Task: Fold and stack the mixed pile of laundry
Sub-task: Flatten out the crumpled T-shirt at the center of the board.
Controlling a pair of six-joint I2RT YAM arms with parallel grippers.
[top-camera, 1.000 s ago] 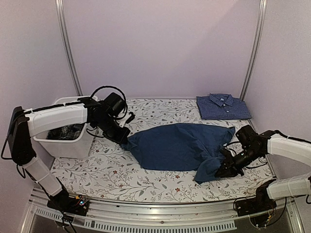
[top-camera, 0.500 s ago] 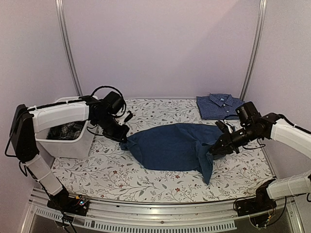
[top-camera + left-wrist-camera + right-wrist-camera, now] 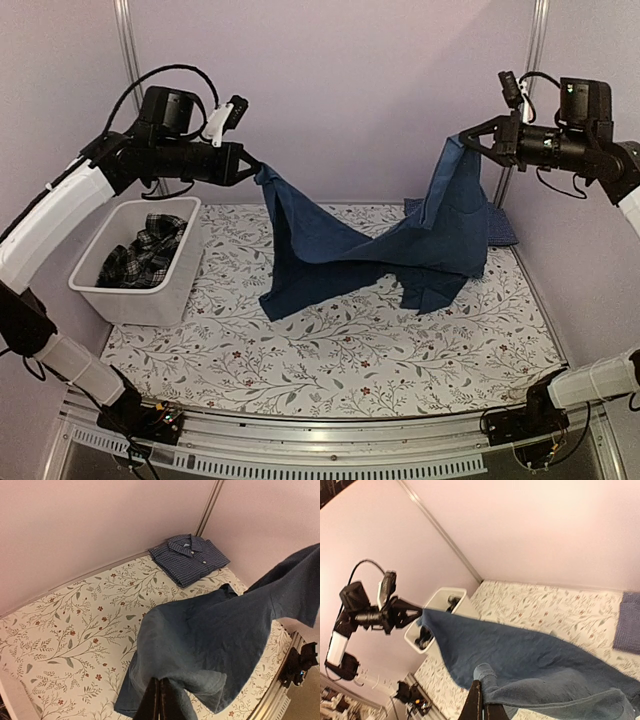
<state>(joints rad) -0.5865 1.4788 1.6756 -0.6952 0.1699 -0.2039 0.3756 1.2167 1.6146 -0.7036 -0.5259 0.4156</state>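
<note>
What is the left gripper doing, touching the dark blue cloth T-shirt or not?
Touching. The top view shows the left gripper shut on a corner of the dark blue cloth T-shirt, which hangs from it.

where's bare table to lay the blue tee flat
Near strip of tablecloth, from the white tub to the right edge, in front of the hanging T-shirt. Crowded: the middle under the T-shirt, the far right corner with the folded check shirt.
</note>
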